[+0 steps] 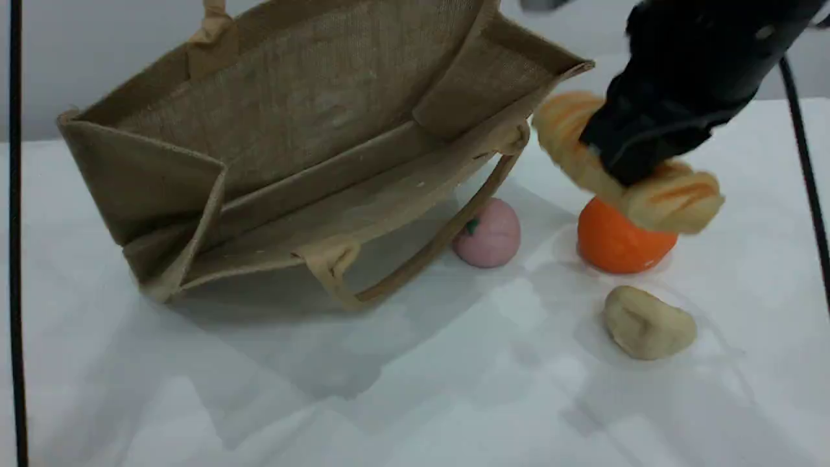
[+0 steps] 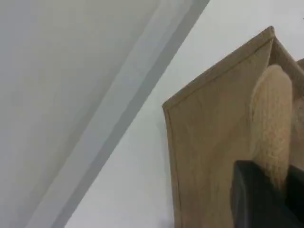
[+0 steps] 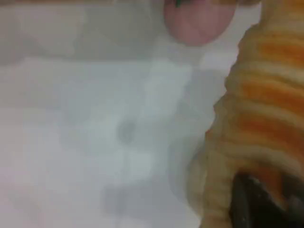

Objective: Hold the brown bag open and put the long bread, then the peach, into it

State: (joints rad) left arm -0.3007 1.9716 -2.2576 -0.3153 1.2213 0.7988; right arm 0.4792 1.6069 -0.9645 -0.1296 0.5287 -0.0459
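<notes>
Bench (image 1: 415, 402): white surface carrying everything.
Brown bag (image 1: 311, 130): left of centre, tilted, mouth open toward the near right; near handle (image 1: 415, 259) hangs down to the bench.
Left gripper (image 2: 266, 199): clamped on the bag's far handle (image 2: 273, 123), holding that side up.
Right gripper (image 1: 622, 165): jaws together on the long bread, right of the bag.
Long bread (image 1: 674, 194): lifted off the bench, long axis running far-left to near-right; its far-left end sits just beside the bag's right rim. Judged next move: leftward into the mouth.
Orange ball (image 1: 619, 246): under the bread.
Beige lump (image 1: 648, 322): near right.
Peach (image 1: 489, 233): on the bench beside the near handle; the right arm is nearer.
</notes>
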